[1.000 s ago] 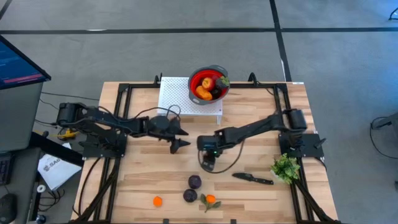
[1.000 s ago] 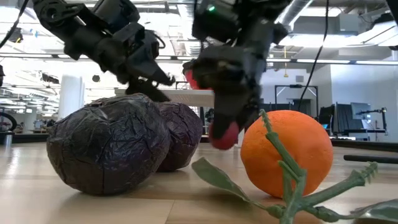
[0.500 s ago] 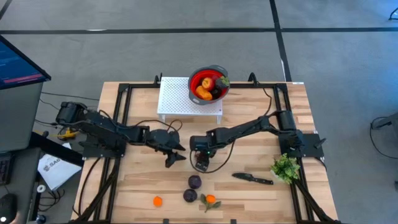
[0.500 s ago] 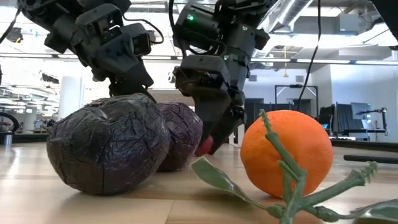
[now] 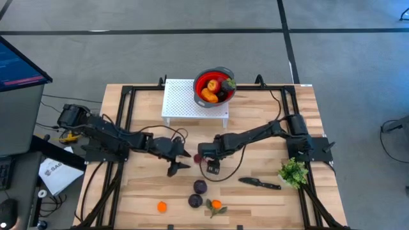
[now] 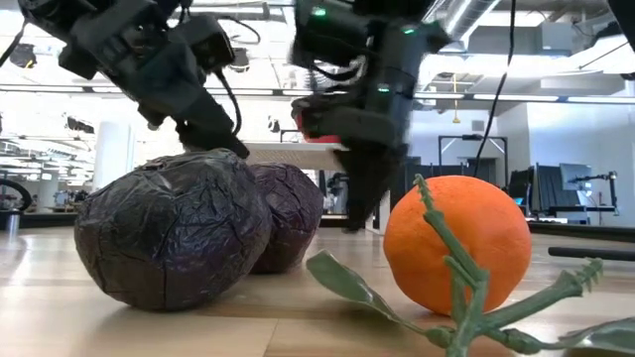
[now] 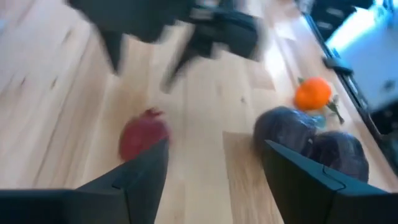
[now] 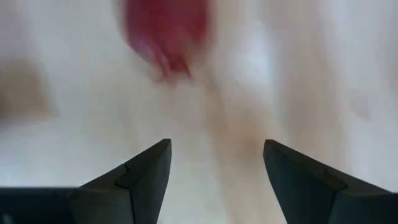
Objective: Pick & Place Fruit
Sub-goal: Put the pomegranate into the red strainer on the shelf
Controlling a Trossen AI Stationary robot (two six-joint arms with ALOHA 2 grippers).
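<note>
Several fruits sit in the red bowl point(image 5: 214, 87), five remain on the worktop point(image 5: 268, 198), including a red fruit point(image 7: 143, 137) between both open, empty pincers point(image 7: 205, 180) point(image 8: 214, 180).

Red fruit point(image 8: 165, 34) smears into blur (top cut off) in right wrist view.

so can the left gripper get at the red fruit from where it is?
Probably yes. The red fruit lies loose on the table just ahead of the open left gripper, nothing between them. The right gripper, also open, hangs close on the far side and could crowd it.
</note>
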